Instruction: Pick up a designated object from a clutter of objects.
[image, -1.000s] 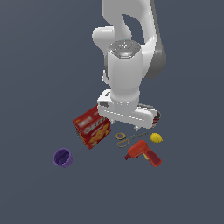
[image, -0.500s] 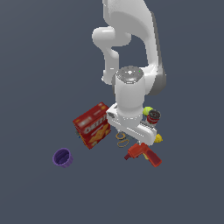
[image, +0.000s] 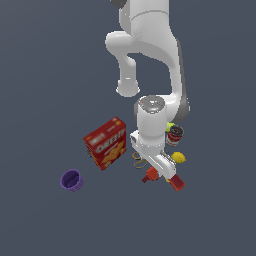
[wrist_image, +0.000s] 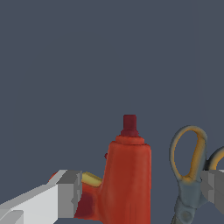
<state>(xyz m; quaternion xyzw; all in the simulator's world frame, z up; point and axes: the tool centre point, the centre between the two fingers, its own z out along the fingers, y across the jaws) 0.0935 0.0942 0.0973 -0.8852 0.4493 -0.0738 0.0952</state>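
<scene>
While the red cracker box (image: 106, 143) stands at the exterior view's left, the gripper (wrist_image: 139, 192) straddles the drill (wrist_image: 127, 175) with jaws wide, nothing held. Scissors (wrist_image: 189, 170) lie just beside one fingertip (wrist_image: 213, 188); closing could snag their handle, a likely risk, spoiling the grasp.

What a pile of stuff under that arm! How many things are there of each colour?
Red: 3 (cracker box, drill, can)
Yellow: 1 (lemon)
Green: 1 (ball, mostly hidden behind the arm)
Purple: 1 (cup)
Grey with yellow-orange handles: 1 (scissors)
Total: 7
</scene>
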